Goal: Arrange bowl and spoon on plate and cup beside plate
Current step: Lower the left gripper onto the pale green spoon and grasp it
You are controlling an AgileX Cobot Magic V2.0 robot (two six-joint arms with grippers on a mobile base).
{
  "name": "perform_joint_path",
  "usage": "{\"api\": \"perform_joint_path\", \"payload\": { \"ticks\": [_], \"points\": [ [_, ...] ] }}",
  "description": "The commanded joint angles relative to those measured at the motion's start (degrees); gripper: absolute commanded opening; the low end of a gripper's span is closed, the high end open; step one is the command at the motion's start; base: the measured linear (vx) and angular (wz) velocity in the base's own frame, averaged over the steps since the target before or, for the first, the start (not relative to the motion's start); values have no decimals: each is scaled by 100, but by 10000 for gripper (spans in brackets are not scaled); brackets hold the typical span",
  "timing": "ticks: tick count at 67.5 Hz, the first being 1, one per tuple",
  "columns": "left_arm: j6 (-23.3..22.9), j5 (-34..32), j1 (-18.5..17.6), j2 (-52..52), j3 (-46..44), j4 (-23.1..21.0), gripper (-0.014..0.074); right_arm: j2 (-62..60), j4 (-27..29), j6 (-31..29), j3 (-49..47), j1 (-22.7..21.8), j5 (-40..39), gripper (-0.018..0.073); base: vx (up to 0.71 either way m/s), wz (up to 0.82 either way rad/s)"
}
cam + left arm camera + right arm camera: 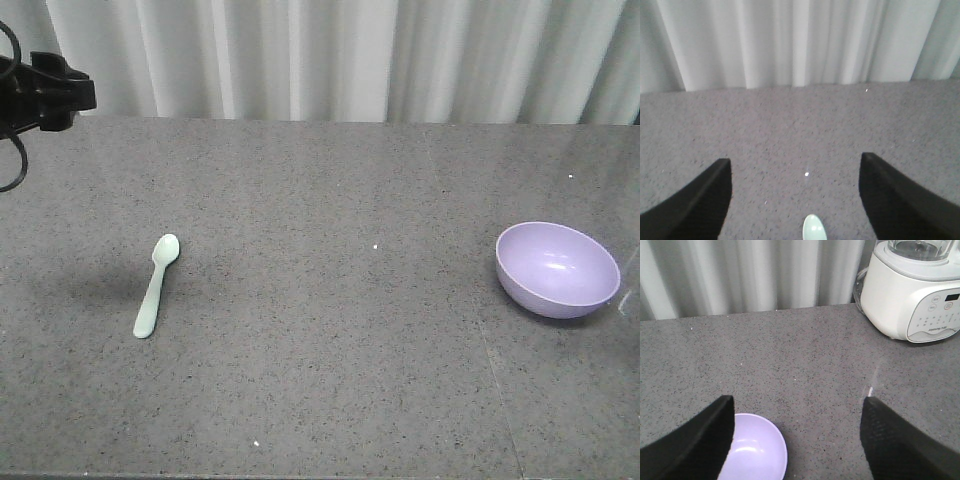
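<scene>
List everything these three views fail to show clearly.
Plate and cup: in no view.
Small mint-green plastic spoon: left wrist view, handle cut off by the bottom edge.
Round lavender plastic bowl: right wrist view, cut by the bottom edge, one side behind a jaw.
White blender: right wrist view, top and right side cut off by the frame.

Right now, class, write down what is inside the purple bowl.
Nothing visible: the bowl shows only its bare lavender inside. Its near wall hides a low strip of the inside in the front view.
</scene>
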Motion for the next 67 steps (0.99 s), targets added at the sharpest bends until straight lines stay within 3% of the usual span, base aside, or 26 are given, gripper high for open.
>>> {"api": "perform_joint_path", "payload": {
  "ticks": [1, 9, 16, 21, 34, 52, 67],
  "points": [
    [69, 419, -39, 136, -502, -46, 566, -30, -60, 9, -199, -40, -308, 524, 0, 0],
    [743, 1113, -39, 628, -938, -694, 566, -36, -14, 9, -199, -40, -284, 524, 0, 0],
    [1700, 1619, -39, 1067, -1235, -1672, 565, -36, -20, 9, -199, -40, -241, 524, 0, 0],
    [2129, 1929, -39, 1379, -1349, -1978, 565, -36, -15, 9, -199, -35, -213, 524, 0, 0],
    [2134, 2177, -39, 1944, -1349, -1910, 565, -36, -52, 2, -199, 63, -204, 524, 0, 0],
    [1972, 2349, -39, 2428, -1343, -1910, 565, -36, -169, -319, -199, 843, -131, 524, 0, 0],
    [1940, 2454, -34, 2775, -1343, -1910, 565, -36, -141, -319, -199, 960, -131, 524, 0, 0]
  ]
}}
